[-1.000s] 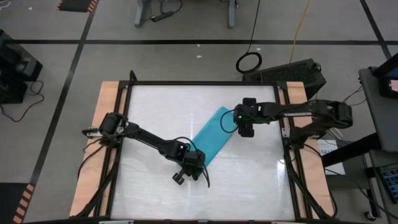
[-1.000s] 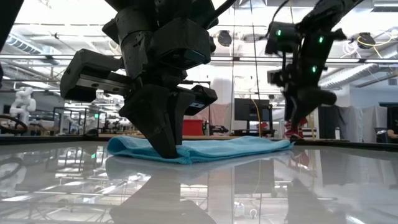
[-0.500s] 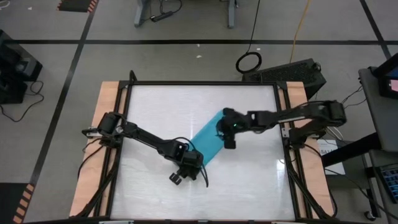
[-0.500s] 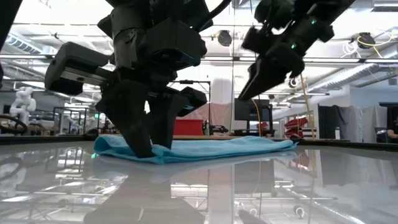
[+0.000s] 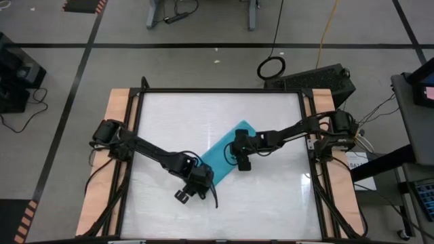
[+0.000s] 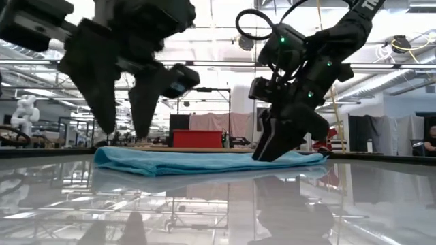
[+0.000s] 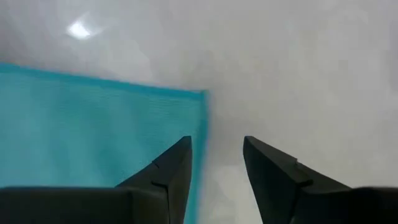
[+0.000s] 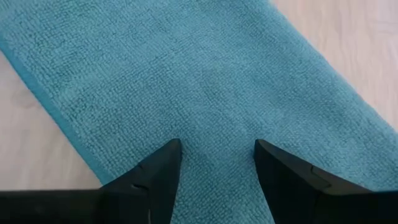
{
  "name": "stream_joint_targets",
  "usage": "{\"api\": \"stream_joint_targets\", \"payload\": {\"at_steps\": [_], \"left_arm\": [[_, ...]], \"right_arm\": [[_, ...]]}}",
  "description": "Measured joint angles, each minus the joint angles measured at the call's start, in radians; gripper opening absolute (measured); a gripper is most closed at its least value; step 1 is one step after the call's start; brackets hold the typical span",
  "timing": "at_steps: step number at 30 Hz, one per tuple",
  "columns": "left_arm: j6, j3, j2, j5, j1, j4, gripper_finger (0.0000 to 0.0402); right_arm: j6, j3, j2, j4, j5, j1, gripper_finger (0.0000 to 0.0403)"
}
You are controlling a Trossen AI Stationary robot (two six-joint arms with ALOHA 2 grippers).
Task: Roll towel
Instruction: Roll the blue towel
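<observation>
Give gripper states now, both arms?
Left gripper: open, empty, above the towel corner.
Right gripper: open, holding nothing, down over the towel's middle.

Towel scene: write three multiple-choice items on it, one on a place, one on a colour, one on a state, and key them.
1. Where is the right gripper?
A. Above the towel's middle part
B. Over the table's bare far corner
C. Off the table entirely

2. What colour is the towel?
A. Red
B. Turquoise blue
C. White

3. How does the towel lie?
A. Rolled into a tight tube
B. Hanging from a gripper
C. Flat on the table

Answers:
1 A: the right wrist view shows towel fabric filling the space past its open fingers.
2 B: every view shows it plain turquoise blue.
3 C: the low view shows it as a low flat strip on the tabletop, with the left gripper open above its near end, gripping nothing.
</observation>
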Motion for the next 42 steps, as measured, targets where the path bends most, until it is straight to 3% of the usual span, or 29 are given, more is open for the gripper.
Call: {"api": "stream_joint_targets", "payload": {"at_steps": [5,9,13,17,22,30,37,42], "left_arm": [[0.029,0.0,0.012,-0.224,0.029,-0.015,0.0154],[0.057,-0.03,0.016,-0.298,0.103,0.041,0.0152],[0.058,-0.074,0.016,-0.286,0.184,0.077,0.0145],[0.093,-0.131,0.013,-0.193,0.235,0.132,0.0138],[0.106,-0.184,0.008,-0.154,0.251,0.194,0.0136],[0.079,-0.191,0.01,-0.143,0.249,0.208,0.0136],[0.004,-0.191,0.012,-0.143,0.236,0.21,0.0136],[-0.026,-0.191,0.013,-0.059,0.201,0.268,0.0136]], "right_arm": [[-0.039,0.0,-0.003,-0.005,0.001,0.0,0.0198],[-0.058,-0.001,-0.023,-0.036,0.014,0.0,0.0198],[-0.055,-0.002,-0.085,-0.104,0.038,0.01,0.0198],[-0.025,-0.002,-0.165,-0.129,0.037,0.038,0.0198],[0.021,-0.001,-0.205,-0.066,0.025,0.118,0.0198],[0.12,-0.001,-0.063,0.163,0.034,0.218,0.0198],[0.226,-0.002,0.044,0.124,0.162,0.214,0.0198],[0.157,0.005,0.069,0.076,0.163,0.18,0.0198]]}}
